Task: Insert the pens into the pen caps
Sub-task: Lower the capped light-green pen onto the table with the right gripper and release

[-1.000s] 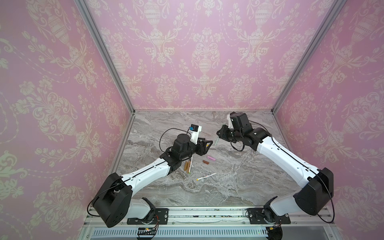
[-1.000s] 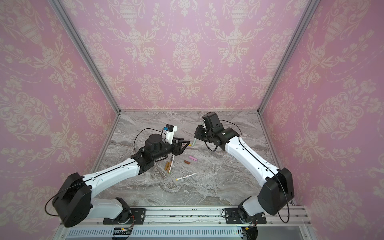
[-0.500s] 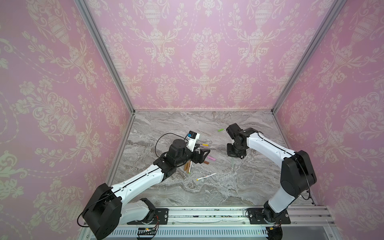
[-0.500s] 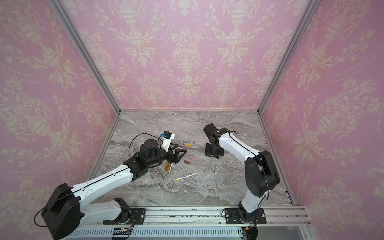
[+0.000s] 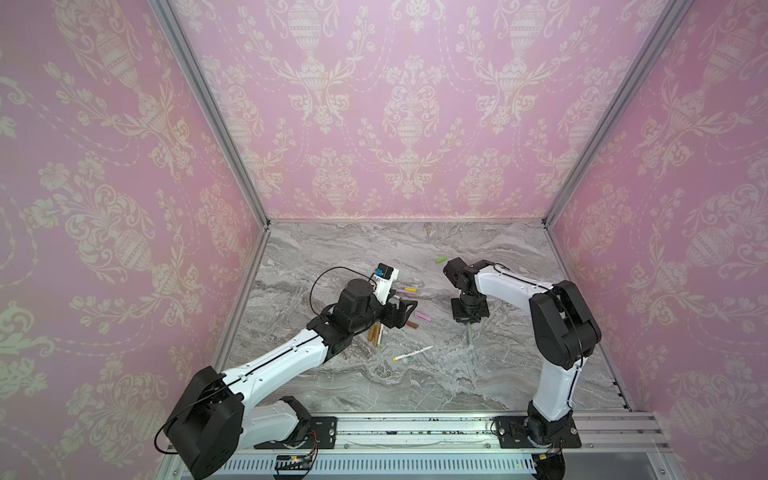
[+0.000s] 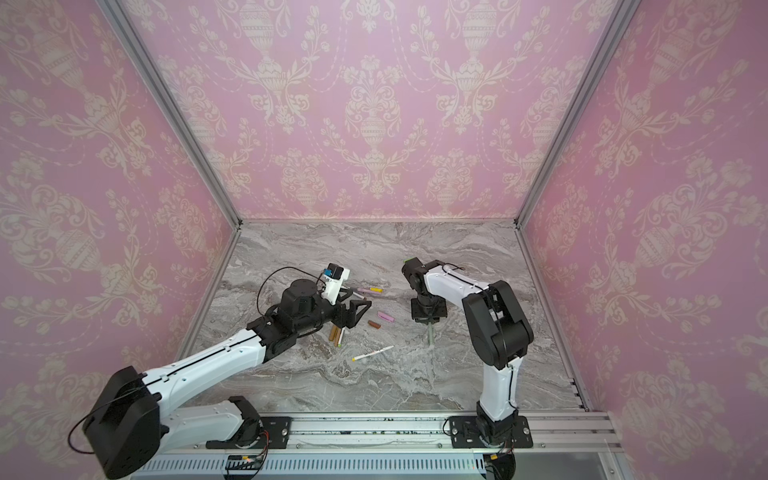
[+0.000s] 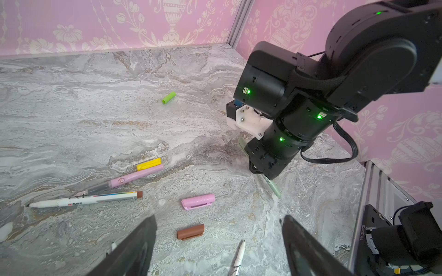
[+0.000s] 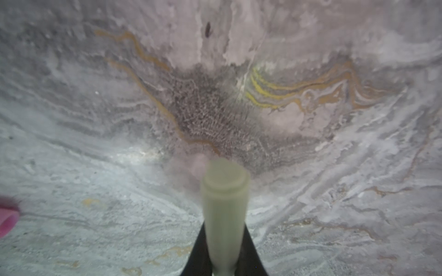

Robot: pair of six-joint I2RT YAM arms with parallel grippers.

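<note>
Since a second ago your right arm has dropped from mid-air toward the bench [image 5: 374, 249], and your left claw [image 7: 217, 221] has spread its fingers wide, holding nothing. Your right claw [image 8: 224, 251] is clamped on the sage green pen [image 8: 224, 203], which tilts down and nearward; you cannot tell whether its end touches the bench. The brown cap [image 7: 190, 232] lies just right of the left claw and the pink cap [image 7: 198, 202] just beyond it, each without a pen in it. The yellow cap [image 7: 148, 164] rests against the pink pen [image 7: 124, 179], farther back. Your right arm folds elbow-high, wrist down; your left arm stretches low.
</note>
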